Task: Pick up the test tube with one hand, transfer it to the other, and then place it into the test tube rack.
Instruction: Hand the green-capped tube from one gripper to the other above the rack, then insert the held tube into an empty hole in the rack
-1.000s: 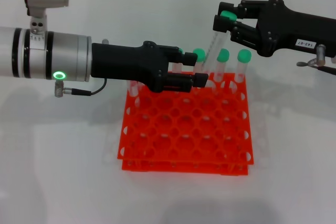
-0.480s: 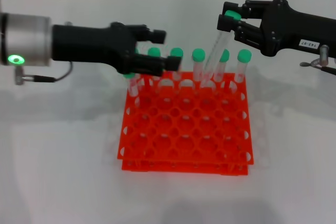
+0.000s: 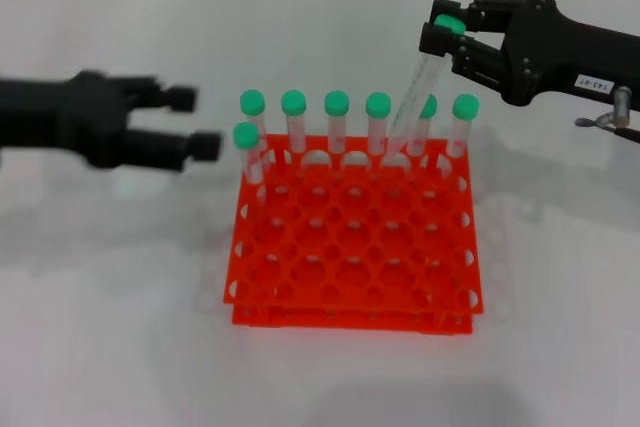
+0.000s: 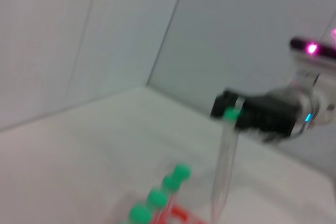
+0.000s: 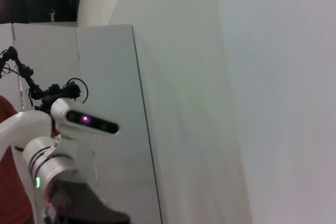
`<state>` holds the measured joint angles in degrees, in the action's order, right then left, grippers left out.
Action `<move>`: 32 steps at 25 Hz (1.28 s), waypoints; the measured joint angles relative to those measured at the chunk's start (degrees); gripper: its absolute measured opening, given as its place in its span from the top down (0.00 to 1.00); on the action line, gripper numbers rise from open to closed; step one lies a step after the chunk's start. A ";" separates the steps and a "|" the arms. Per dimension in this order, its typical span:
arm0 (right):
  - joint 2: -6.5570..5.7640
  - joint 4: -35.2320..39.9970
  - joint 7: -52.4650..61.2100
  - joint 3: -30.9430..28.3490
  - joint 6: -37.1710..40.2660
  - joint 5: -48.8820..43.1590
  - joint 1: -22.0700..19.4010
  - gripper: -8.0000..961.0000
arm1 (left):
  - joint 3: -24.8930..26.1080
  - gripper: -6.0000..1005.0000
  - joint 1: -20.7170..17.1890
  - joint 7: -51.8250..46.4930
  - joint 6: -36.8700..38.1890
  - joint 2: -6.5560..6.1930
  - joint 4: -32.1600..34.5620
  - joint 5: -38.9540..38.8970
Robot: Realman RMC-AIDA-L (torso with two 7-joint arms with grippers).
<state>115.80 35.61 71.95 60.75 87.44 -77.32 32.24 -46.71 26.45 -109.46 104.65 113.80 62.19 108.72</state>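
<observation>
My right gripper (image 3: 446, 33), black with a white label, is shut on the green cap of the test tube (image 3: 412, 97). The tube hangs tilted over the back row of the orange-red test tube rack (image 3: 350, 247). Its lower tip is at the level of the rack's top tier, and I cannot tell whether it is in a hole. My left gripper (image 3: 197, 123) is open and empty, left of the rack and well apart from it. The left wrist view shows the right gripper (image 4: 231, 115) holding the tube (image 4: 223, 174).
Several other green-capped tubes (image 3: 337, 122) stand in the rack's back row, and one (image 3: 246, 152) stands in the second row at the left. The rack sits on a white table (image 3: 120, 327). A metal fitting (image 3: 600, 121) sticks out under the right arm.
My left gripper has opened and pulled back to the left, away from the tube and the rack. My right gripper keeps hold of the tube and has barely shifted.
</observation>
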 joint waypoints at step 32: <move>0.38 -0.82 -6.26 24.11 -14.22 18.95 0.44 0.71 | -0.51 0.12 -5.28 10.66 0.86 -0.20 1.83 18.10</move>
<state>116.18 34.79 65.69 84.86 73.22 -58.36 32.68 -47.22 21.17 -98.80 105.51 113.61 64.01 126.82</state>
